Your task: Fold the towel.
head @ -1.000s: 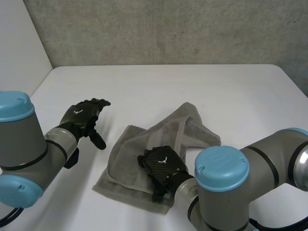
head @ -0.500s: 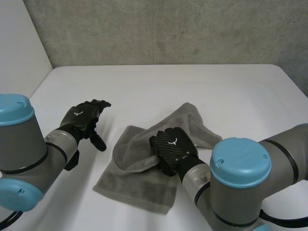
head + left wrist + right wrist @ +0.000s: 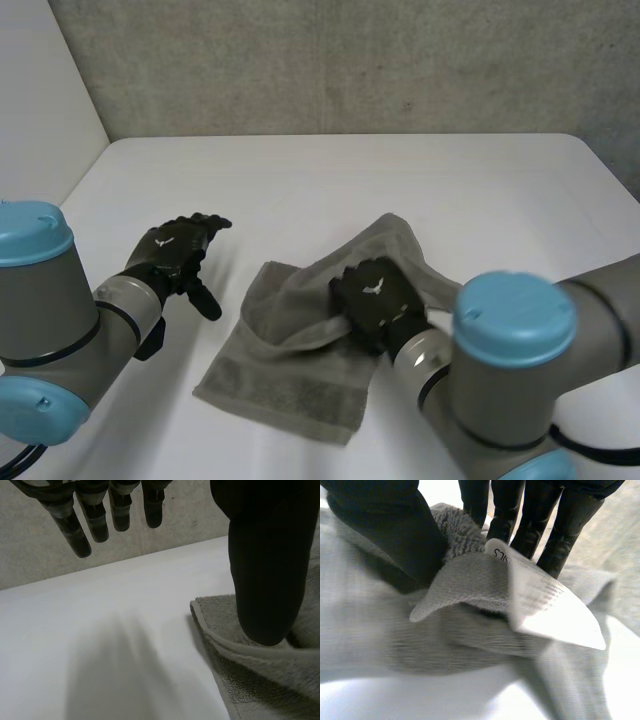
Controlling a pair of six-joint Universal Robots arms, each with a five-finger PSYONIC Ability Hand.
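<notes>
Grey terry: towel (image 3: 285, 375), rumpled on white table (image 3: 330, 190), nearer the robot than the table's middle; near part flat, with a woven band along the near edge; far part heaped in folds, one flap thrown over toward the far right. On top of that heap, about the cloth's middle, right hand (image 3: 372, 298), back upward, arm coming in from the near right. Seen from the right wrist: thumb (image 3: 385, 530) and fingers (image 3: 565, 525) closed on a raised fold of the cloth, pinching it, with a white label (image 3: 547, 612) sticking out of the fold just under the fingertips; some printed letters at the label's edge. Off the cloth, left hand (image 3: 178, 248), over bare table near the towel's left edge and apart from it; fingers straight and a little spread, thumb well apart from them, nothing between; released, grasping nothing. From the left wrist: a hemmed corner of the towel beside the thumb, bare white tabletop beyond the fingertips; hovering above the table, not touching it. Behind the table's far edge, grey wall (image 3: 350, 60).
</notes>
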